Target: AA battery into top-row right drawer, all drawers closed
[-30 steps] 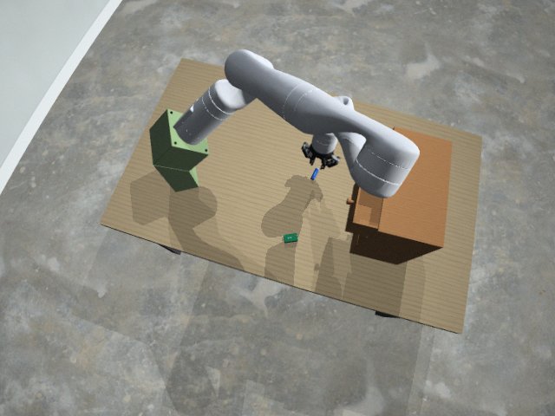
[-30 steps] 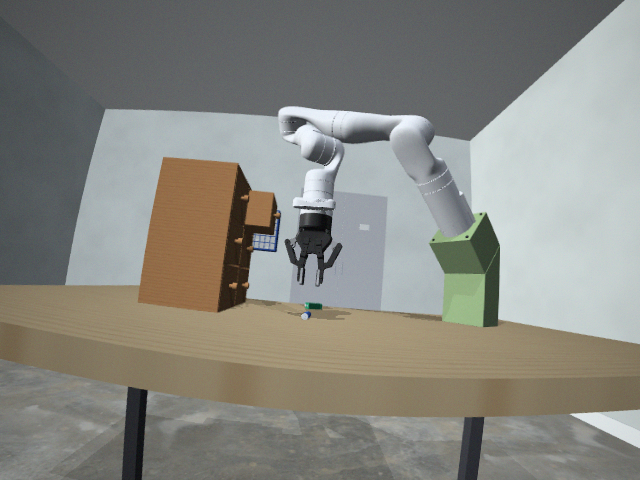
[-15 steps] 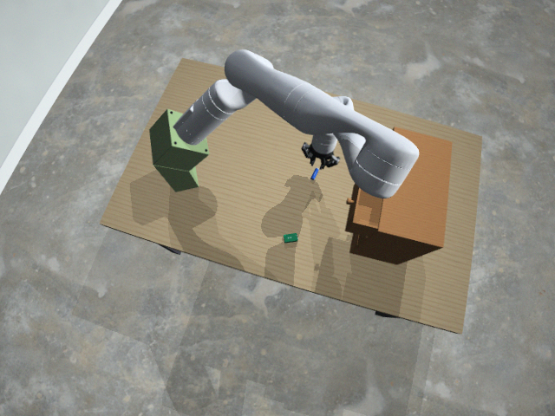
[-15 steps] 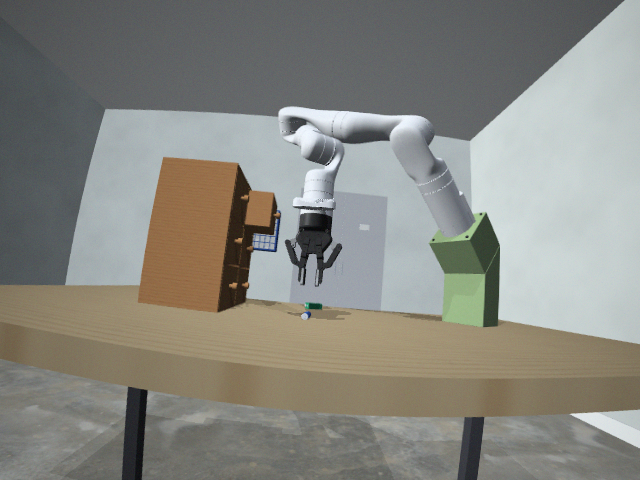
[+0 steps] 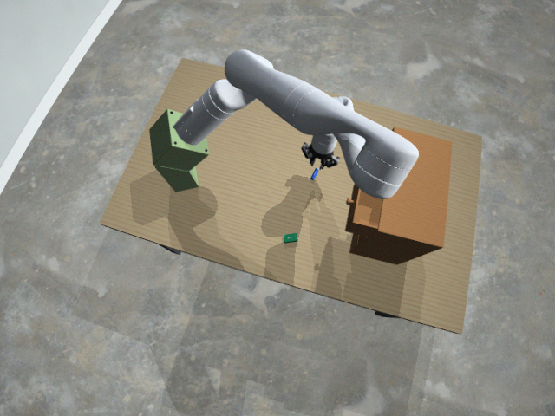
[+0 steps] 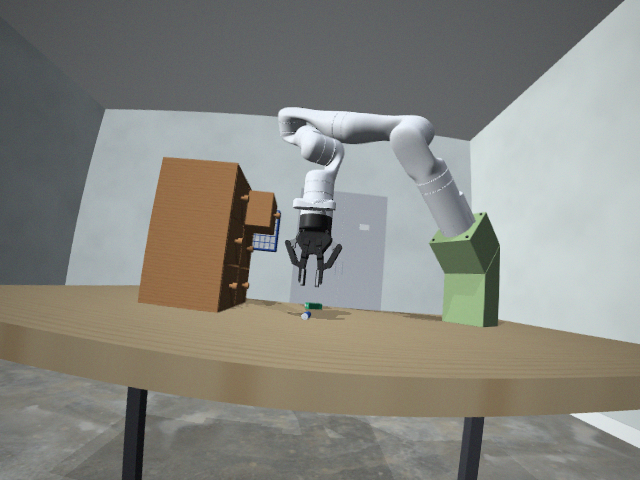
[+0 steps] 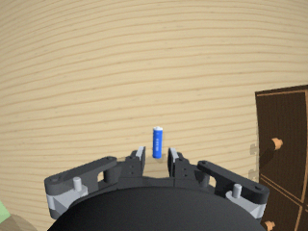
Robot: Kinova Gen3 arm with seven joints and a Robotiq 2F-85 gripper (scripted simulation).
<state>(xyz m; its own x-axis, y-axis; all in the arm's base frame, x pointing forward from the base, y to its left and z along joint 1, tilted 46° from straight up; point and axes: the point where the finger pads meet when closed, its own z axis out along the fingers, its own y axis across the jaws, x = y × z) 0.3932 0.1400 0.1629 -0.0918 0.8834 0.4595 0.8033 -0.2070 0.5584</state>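
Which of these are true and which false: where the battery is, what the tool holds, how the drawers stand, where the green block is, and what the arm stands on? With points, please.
The blue battery (image 5: 314, 173) (image 6: 306, 315) (image 7: 157, 142) lies on the table. True.

The tool (image 5: 317, 165) (image 6: 310, 284) (image 7: 156, 155) is gripping something. False: its fingers stand apart with nothing between them.

Every drawer of the chest (image 5: 416, 192) (image 6: 186, 232) (image 7: 289, 115) is pushed in. False: a top drawer (image 5: 358, 210) (image 6: 260, 209) sticks out.

The green block (image 5: 290, 237) (image 6: 313, 305) is inside the open drawer. False: it lies on the table.

The arm stands on a green base (image 5: 200, 155) (image 6: 465, 299). True.
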